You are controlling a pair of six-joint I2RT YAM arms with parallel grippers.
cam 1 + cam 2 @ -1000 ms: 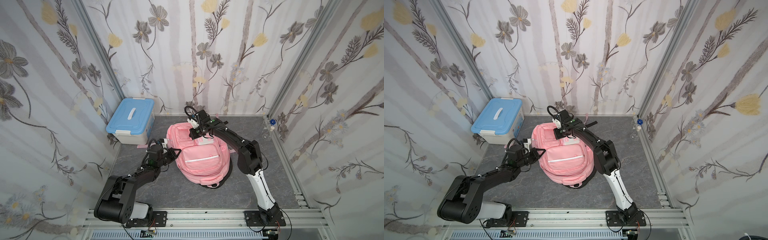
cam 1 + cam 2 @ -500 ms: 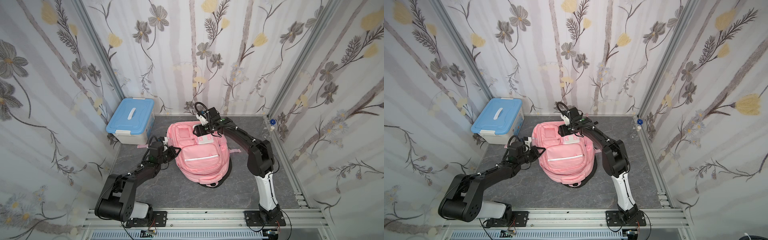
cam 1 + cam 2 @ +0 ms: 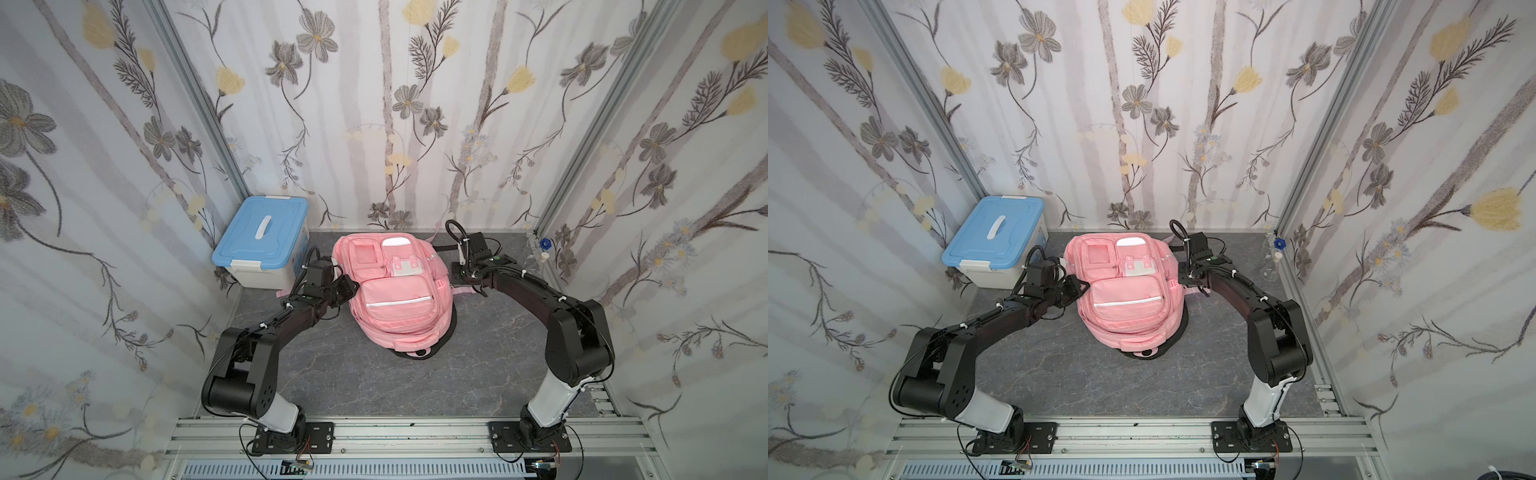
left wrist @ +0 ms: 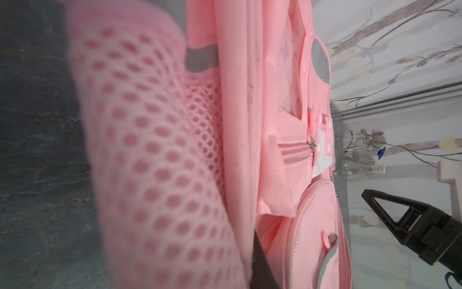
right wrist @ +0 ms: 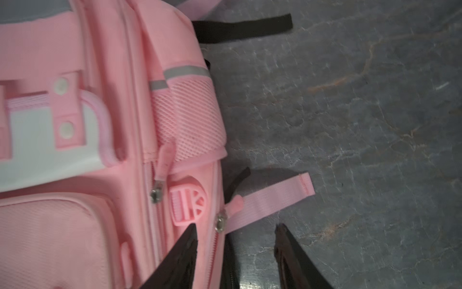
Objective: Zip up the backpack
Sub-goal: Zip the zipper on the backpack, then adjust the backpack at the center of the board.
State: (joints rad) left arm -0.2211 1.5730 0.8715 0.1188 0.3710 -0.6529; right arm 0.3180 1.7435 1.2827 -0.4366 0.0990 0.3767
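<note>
The pink backpack (image 3: 395,307) (image 3: 1125,307) lies flat on the grey floor, front pocket up. My left gripper (image 3: 349,289) (image 3: 1079,289) is at its left side, shut on a fold of the backpack's fabric. The left wrist view shows only one of that gripper's black fingers (image 4: 261,262), wedged between pink folds beside the mesh pocket (image 4: 155,150). My right gripper (image 3: 459,272) (image 5: 236,237) stands open at the backpack's right side. A metal zipper slider (image 5: 220,222) with a pink pull tab (image 5: 235,204) lies just beyond its fingertips. A second slider (image 5: 157,194) sits further in.
A white box with a blue lid (image 3: 262,245) (image 3: 994,241) stands at the back left, close behind the left arm. A glass flask (image 3: 540,259) (image 3: 1273,262) stands in the back right corner. A pink strap (image 5: 272,197) and a black strap (image 5: 242,27) trail onto the floor.
My right gripper has left the top of the backpack, swung out to its right side and opened. The left gripper has kept its hold in place.
</note>
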